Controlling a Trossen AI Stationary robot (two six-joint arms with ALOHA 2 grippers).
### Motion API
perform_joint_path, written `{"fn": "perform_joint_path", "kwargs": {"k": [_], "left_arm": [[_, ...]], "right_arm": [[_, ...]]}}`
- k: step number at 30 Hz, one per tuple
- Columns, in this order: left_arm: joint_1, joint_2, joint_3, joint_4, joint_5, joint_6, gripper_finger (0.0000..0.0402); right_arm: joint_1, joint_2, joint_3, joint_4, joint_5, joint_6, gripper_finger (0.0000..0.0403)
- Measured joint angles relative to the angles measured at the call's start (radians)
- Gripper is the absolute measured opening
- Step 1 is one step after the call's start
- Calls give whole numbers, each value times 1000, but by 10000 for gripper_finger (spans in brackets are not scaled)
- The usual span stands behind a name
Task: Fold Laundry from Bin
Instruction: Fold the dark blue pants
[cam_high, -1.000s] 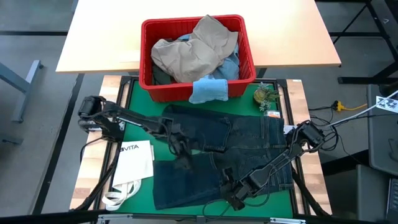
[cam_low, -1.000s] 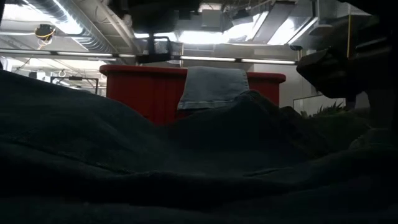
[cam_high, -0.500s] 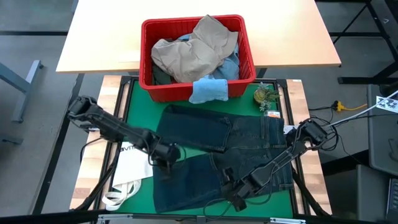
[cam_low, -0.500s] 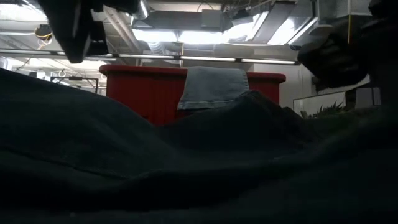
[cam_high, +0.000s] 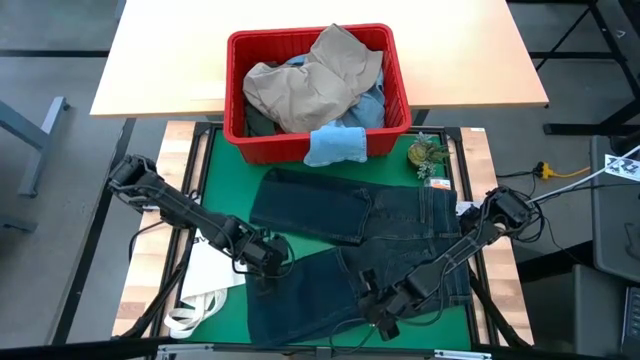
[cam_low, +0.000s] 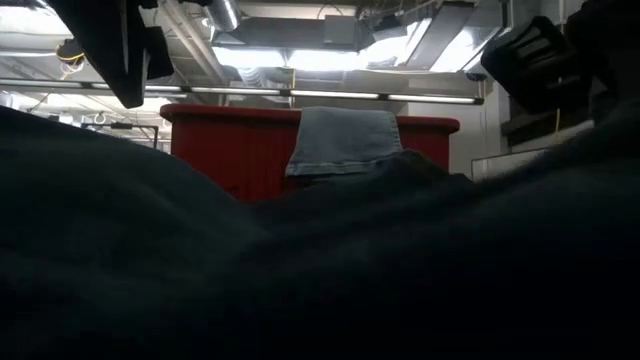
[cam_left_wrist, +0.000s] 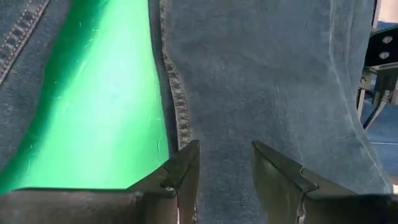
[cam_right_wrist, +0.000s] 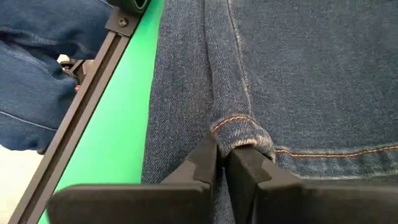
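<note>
On the green table mat (cam_high: 222, 160), at its left side, a white tote bag (cam_high: 213, 262) lies flat. Just right of it the left gripper (cam_high: 270, 256) hovers over the near-left edge of the dark navy denim jeans (cam_high: 380, 215), its fingers (cam_left_wrist: 184, 167) spread apart and holding nothing. Those jeans lie across the middle of the mat. Behind them stands the red rectangular plastic bin (cam_high: 236, 110), heaped with tan trousers (cam_high: 310, 80) and a small light blue cloth (cam_high: 335, 146) draped over its front rim. Farther right, near the front edge, the right gripper (cam_high: 384, 322) has its fingers (cam_right_wrist: 200, 163) pressed together, pinching the jeans' hem.
</note>
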Motion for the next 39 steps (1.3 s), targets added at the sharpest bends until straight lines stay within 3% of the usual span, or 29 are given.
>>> {"fn": "perform_joint_path", "kwargs": {"k": [28, 39], "left_arm": [[-23, 0, 0, 5, -44, 3, 135], [-47, 0, 0, 5, -44, 3, 135]], "right_arm": [[0, 3, 0, 31, 7, 10, 32], [0, 3, 1, 36, 8, 11, 130]]}}
